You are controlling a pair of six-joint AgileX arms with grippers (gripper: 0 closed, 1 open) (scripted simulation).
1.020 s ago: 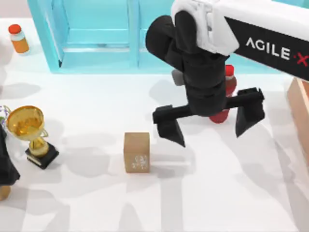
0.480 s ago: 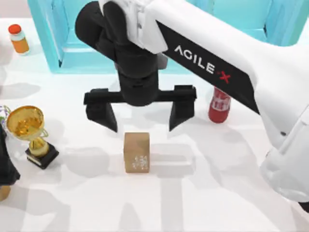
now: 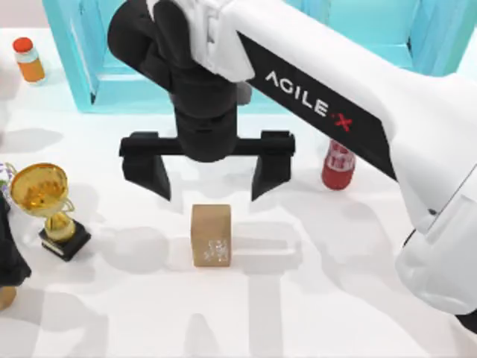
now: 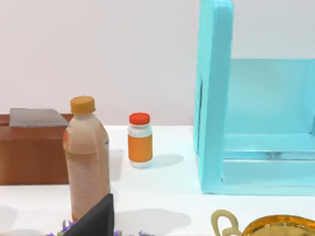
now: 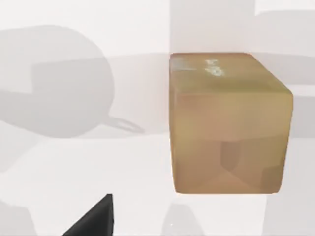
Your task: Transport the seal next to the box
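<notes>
Right pincer [image 3: 206,177] wide open at frame centre, above the tan seal [image 3: 210,235] on white bench [image 3: 335,298], left arm parked at left edge

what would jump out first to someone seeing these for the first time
The right gripper, fingers spread wide, hangs mid-table just above the seal, a small tan block standing alone. A gold trophy gleams at the table's left edge, and a turquoise shelf unit spans the back.

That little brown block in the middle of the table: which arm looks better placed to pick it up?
The right. Its gripper hangs open just behind the seal, fingers spread wider than the block. The left arm sits parked at the table's left edge, beside the trophy.
</notes>
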